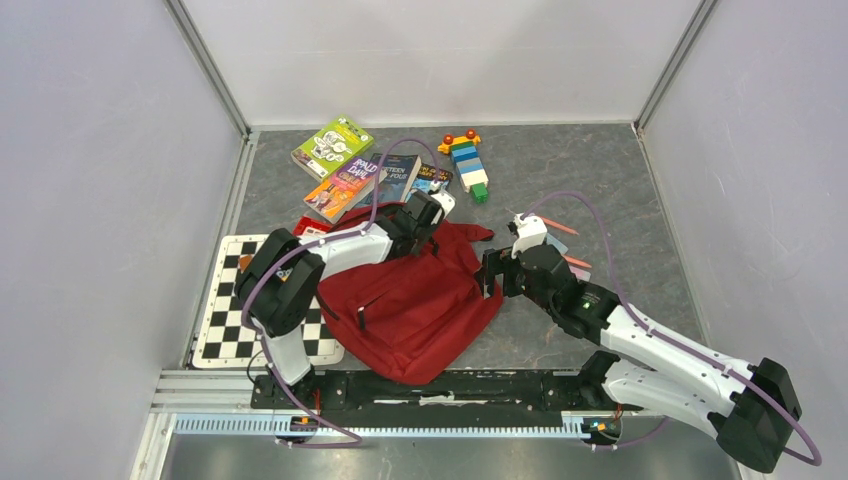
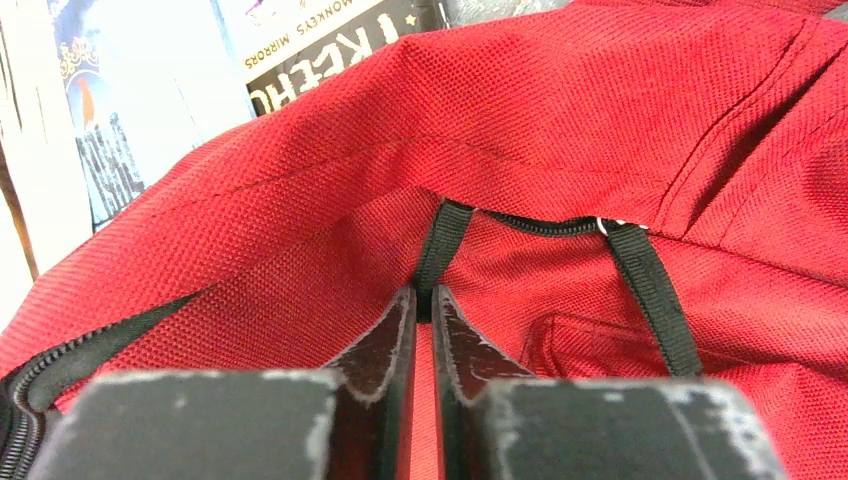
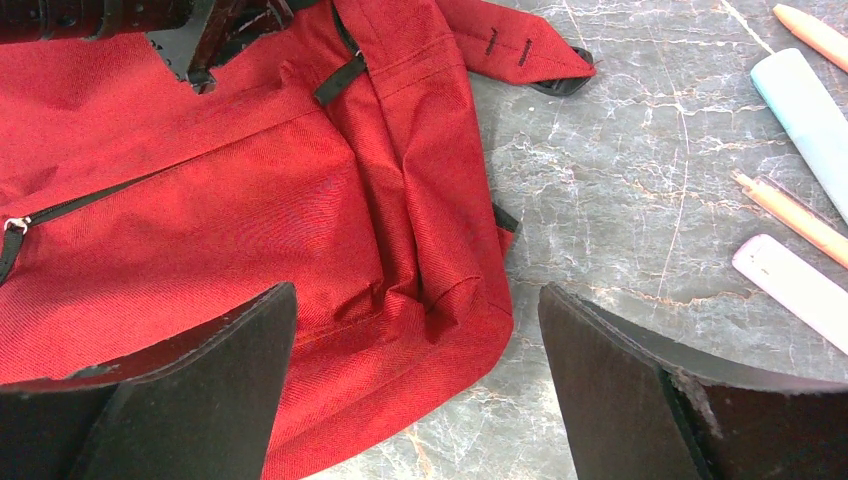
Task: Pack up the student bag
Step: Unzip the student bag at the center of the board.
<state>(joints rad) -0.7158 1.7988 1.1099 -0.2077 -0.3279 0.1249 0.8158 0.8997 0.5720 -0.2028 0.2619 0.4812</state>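
the red backpack [image 1: 415, 300] lay flat on the grey table [image 1: 600, 180], close in front of the arm bases and just beside the chessboard [image 1: 222, 310]. the left gripper [image 2: 425, 300] was at its top edge near the books [image 1: 350, 180], almost closed and pinching a black strap [image 2: 447, 235]. the right gripper [image 3: 418, 300] stood wide open above the backpack's right edge, holding nothing.

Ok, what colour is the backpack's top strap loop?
The strap loop is black, on the dark-red student bag; clearest in the left wrist view.
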